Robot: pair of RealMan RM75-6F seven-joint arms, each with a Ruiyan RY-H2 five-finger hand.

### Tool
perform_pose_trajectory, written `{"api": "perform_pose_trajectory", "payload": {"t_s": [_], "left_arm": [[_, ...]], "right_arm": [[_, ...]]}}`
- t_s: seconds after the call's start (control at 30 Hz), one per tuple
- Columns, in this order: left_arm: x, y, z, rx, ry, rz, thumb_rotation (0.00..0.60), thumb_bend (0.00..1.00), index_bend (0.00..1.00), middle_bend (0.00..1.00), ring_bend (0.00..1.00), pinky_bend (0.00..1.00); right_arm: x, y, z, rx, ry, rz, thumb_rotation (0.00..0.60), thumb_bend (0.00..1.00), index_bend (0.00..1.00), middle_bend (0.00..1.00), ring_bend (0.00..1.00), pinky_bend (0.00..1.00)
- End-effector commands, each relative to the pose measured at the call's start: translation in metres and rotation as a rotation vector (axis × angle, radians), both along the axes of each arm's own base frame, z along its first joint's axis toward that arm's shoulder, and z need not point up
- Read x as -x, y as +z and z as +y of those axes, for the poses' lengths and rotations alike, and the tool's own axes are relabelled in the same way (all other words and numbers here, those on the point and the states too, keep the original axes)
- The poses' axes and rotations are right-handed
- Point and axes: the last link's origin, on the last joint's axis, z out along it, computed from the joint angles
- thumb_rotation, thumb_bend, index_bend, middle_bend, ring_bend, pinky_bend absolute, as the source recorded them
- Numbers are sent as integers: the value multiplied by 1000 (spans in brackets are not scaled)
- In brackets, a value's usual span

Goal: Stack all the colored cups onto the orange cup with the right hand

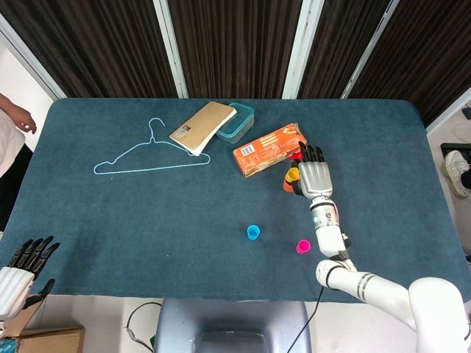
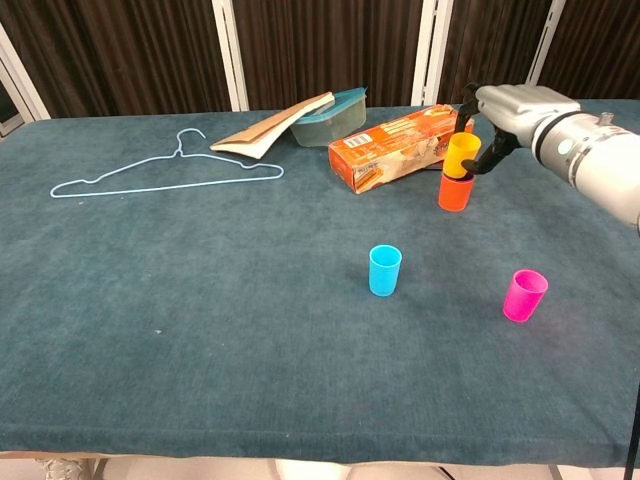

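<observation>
The right hand [image 2: 505, 115] grips the yellow plastic cup [image 2: 462, 155], sitting tilted in the orange plastic cup [image 2: 455, 190] by the orange box [image 2: 400, 148]. Straighten it, then let go gently.

Both arms are glossy white tubes; the right hand [image 1: 315, 175] is silver-grey with black fingers, as is the left hand [image 1: 20, 273].
</observation>
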Motion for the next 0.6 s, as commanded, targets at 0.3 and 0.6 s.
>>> {"api": "perform_pose_trajectory", "payload": {"t_s": [0.3, 0.6], "left_arm": [[0, 1, -1, -3, -3, -5, 600, 389, 0, 0, 0, 77], [-1, -1, -2, 4, -9, -1, 600, 390, 0, 0, 0, 77]], "right_arm": [[-4, 8, 30, -98, 69, -75, 600, 482, 64, 0, 0, 30], [-27, 8, 112, -315, 280, -87, 600, 483, 221, 0, 0, 22]]}}
